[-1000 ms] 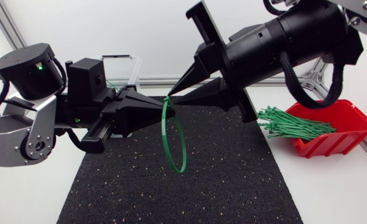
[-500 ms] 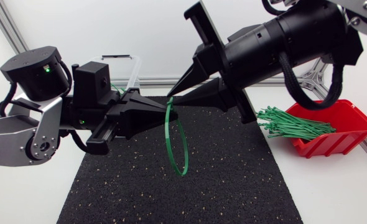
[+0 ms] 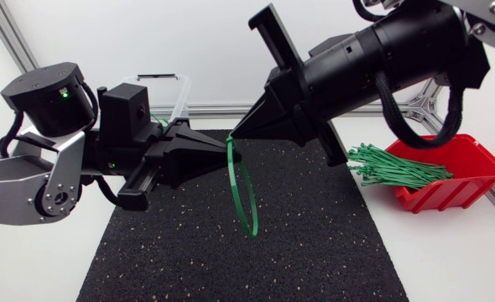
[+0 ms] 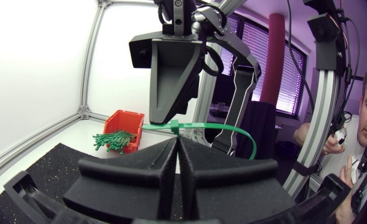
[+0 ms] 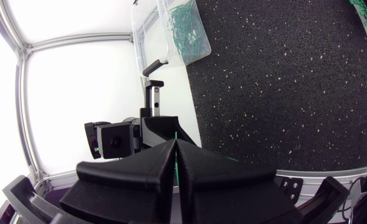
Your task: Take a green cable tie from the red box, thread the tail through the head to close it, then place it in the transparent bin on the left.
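A green cable tie (image 3: 246, 191) hangs as a loop above the black mat, its top pinched between two gripper tips. My left gripper (image 3: 227, 152) is shut on the tie from the left side. My right gripper (image 3: 236, 133) comes in from above right and is shut on the same top end. In the left wrist view the tie (image 4: 219, 129) runs across just ahead of my shut left gripper (image 4: 176, 140), under the other gripper's wedge. The red box (image 3: 463, 173) with spare green ties (image 3: 393, 166) sits at the right. The transparent bin (image 3: 170, 94) stands behind my left arm.
The black speckled mat (image 3: 256, 252) covers the table's middle, under the loop. In the right wrist view the transparent bin (image 5: 178, 30) holds several green ties, beyond my left arm's gripper (image 5: 157, 126). An aluminium frame rail (image 3: 210, 109) runs along the back edge.
My right gripper's fingers have closed onto the top of the tie. The loop has shifted slightly right and lower. My left gripper stayed shut on it.
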{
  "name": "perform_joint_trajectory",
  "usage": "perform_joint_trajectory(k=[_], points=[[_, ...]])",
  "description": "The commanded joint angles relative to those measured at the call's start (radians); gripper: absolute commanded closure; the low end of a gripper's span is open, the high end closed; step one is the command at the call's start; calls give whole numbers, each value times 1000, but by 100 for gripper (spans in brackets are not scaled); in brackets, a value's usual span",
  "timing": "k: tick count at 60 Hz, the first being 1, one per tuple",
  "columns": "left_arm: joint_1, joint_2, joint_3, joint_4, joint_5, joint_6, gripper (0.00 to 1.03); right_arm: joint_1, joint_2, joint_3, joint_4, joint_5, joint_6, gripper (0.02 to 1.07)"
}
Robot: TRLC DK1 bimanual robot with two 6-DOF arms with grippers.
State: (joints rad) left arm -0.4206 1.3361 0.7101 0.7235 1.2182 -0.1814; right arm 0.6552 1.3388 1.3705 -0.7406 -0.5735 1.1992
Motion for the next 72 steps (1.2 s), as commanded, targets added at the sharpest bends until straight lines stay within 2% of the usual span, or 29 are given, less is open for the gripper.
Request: perform_joint_trajectory(k=[1,27,41,61,72], points=[[-14,2,9,7,4,30,100,12,-13,-21,-9,6,-23,101],[-70,-60,-41,-13,4,63,100,11,-9,-17,-13,31,-33,101],[-76,-84,-57,-19,4,66,100,9,-6,-22,-13,38,-33,101],[-145,-161,-75,-79,4,66,100,11,22,-5,-13,54,-33,101],[-130,-152,-69,-85,1,74,100,11,22,-2,-14,54,-33,101]])
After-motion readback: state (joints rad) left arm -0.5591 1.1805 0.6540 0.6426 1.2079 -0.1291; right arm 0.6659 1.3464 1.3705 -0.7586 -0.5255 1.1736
